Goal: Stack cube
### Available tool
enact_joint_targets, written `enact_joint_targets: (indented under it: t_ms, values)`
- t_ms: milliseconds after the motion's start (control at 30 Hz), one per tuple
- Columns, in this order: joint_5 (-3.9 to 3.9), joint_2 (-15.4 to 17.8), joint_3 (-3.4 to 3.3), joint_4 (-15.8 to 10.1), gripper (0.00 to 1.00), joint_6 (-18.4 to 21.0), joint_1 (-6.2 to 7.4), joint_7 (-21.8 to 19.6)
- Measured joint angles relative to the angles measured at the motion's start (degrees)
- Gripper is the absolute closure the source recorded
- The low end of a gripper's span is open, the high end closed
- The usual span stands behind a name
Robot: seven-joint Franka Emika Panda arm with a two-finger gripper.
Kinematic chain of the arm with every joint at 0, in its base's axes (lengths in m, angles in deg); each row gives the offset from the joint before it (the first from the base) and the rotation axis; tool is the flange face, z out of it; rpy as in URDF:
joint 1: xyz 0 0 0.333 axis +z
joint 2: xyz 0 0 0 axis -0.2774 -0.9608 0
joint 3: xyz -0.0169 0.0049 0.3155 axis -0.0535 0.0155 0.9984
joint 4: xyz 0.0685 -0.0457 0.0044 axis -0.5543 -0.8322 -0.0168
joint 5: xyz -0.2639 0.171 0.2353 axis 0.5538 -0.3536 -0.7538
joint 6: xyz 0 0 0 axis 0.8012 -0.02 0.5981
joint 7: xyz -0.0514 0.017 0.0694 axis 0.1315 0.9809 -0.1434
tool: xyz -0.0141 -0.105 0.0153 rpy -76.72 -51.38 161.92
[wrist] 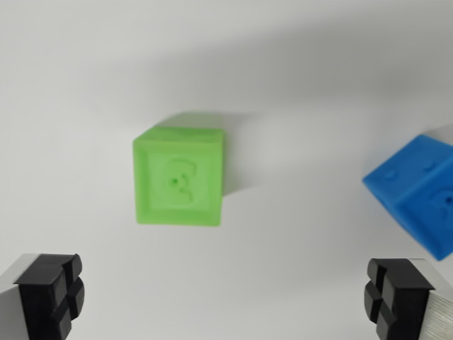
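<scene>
two cubes are showing in my wrist view, both sitting on a plain white surface (85, 85). the green cube (180, 177) is lying a little left of the middle, its top face turned up toward me, carrying a raised frame and an embossed figure that is too blurred for me to read. a soft shadow is falling behind it, toward the top of the view. the blue cube (419, 193) is sitting at the wrist view's right edge, rotated so one corner is pointing left, and the frame is cutting part of it off. the two cubes are resting well apart, with bare white surface between them.

my gripper (226, 301) is hanging with its jaws spread wide and holding nothing. one black ribbed fingertip (51, 290) is showing at the bottom left corner and the other at the bottom right. the green cube is lying above the gap between them in the picture, closer to the left finger's side. the blue cube is appearing just above the right fingertip, though i cannot tell how far below the fingers either cube is.
</scene>
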Motion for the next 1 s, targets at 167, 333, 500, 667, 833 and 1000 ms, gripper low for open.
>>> enact_joint_targets:
  t_ms: [167,333,500,667,833,1000]
  values:
    - [0.01,-2.03,-0.02,0.3,0.0,-1.31,1.08,-2.13]
    - [0.01,-3.92,-0.06,0.77,0.0,-2.3,2.03,-3.95]
    - [0.01,-5.98,-0.12,1.44,0.0,-3.4,3.05,-5.98]
    - [0.01,-8.32,-0.16,1.79,0.0,-5.27,3.58,-6.69]
    - [0.01,-10.98,-0.37,2.16,0.0,-7.44,3.58,-6.7]
    - [0.01,-13.41,-0.41,2.62,0.0,-9.39,3.64,-6.7]
